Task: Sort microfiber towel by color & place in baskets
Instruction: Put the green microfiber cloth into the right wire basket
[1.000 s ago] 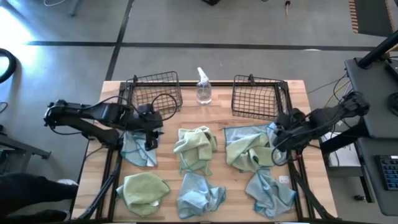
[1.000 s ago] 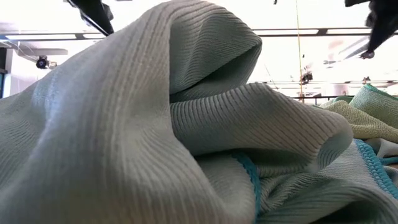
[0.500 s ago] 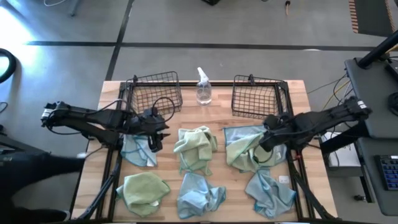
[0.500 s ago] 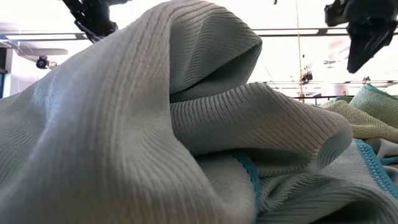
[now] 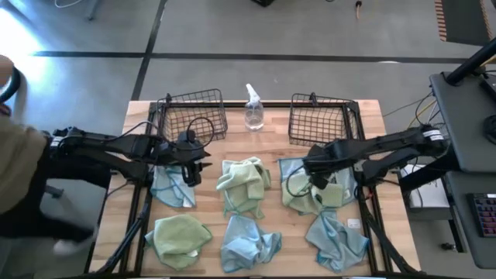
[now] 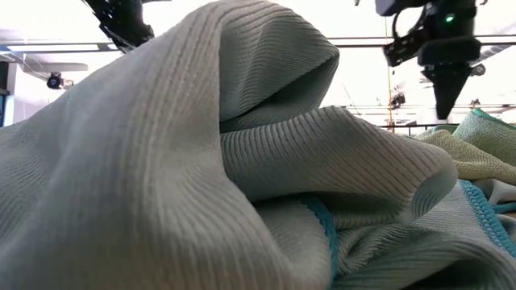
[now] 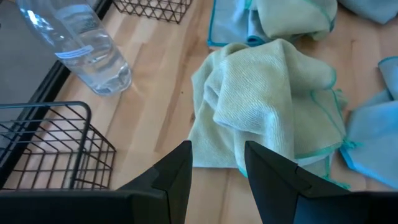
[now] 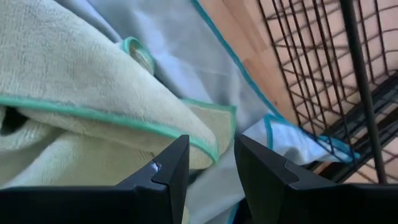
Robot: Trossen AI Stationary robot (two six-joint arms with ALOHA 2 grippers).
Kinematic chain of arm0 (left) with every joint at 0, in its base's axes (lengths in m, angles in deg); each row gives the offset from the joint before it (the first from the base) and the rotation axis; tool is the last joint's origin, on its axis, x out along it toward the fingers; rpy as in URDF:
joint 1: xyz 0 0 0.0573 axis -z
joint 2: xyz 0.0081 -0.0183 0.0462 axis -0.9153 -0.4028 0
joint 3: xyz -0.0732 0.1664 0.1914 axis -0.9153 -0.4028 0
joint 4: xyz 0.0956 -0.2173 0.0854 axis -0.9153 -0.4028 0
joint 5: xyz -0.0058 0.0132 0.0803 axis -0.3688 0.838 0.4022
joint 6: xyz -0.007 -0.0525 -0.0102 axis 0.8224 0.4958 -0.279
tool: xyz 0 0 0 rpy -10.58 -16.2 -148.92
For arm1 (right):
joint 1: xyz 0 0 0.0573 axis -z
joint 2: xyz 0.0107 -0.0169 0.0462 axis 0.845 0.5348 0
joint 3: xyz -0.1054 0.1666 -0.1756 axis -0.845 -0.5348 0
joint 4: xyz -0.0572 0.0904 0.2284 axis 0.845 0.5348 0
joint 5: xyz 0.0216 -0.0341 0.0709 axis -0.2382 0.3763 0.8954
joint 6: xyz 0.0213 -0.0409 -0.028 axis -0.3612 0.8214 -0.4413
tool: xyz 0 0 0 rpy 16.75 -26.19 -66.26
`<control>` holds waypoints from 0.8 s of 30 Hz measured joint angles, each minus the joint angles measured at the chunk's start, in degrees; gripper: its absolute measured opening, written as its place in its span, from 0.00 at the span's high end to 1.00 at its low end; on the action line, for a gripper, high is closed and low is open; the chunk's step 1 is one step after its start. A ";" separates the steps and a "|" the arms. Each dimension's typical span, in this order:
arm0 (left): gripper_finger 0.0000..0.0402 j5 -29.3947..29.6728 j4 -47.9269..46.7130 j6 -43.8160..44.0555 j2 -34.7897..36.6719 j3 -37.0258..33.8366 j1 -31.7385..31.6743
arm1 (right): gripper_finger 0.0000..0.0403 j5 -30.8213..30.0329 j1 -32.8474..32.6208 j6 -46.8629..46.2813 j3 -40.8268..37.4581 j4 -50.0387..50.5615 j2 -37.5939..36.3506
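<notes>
A crumpled light blue towel (image 6: 201, 161) fills the low view, lying at the worktop's (image 5: 209, 155) near edge. In the near row, a pale yellow-green towel (image 5: 180, 236) lies at left and another blue towel (image 5: 335, 239) at right. Farther back, the left hand (image 5: 191, 174) hovers with its fingers narrowly apart, holding nothing, over a blue cloth (image 5: 172, 187), close to a heaped yellow-green towel (image 7: 267, 106) at the worktop's centre. The right hand (image 5: 316, 180), also slightly parted and empty, hangs just above a yellow-green towel (image 8: 81, 118) piled on a blue one (image 8: 186, 56). At the far edge stand two black wire-mesh baskets, the left basket (image 5: 194, 115) and the right basket (image 5: 319, 120), with a clear spray bottle (image 5: 253, 108) between them. A person's sleeve (image 5: 19, 155) shows beside the worktop at left.
</notes>
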 joint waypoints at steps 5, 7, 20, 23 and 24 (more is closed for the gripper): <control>0.67 0.17 0.01 0.04 1.30 0.00 -0.15 | 0.69 2.25 2.03 2.94 3.17 0.02 5.28; 0.67 0.17 0.01 0.15 1.80 0.00 -0.17 | 0.69 2.29 2.49 3.23 4.17 0.31 7.05; 0.67 0.17 0.03 1.30 3.98 0.02 -0.17 | 0.69 8.33 3.95 2.15 9.41 2.23 19.41; 0.67 0.17 0.03 1.63 4.31 0.02 -0.17 | 0.69 7.84 3.95 3.61 10.55 2.88 21.86; 0.67 0.17 0.03 1.77 4.40 0.02 -0.17 | 0.69 7.79 3.97 4.38 10.86 3.00 22.53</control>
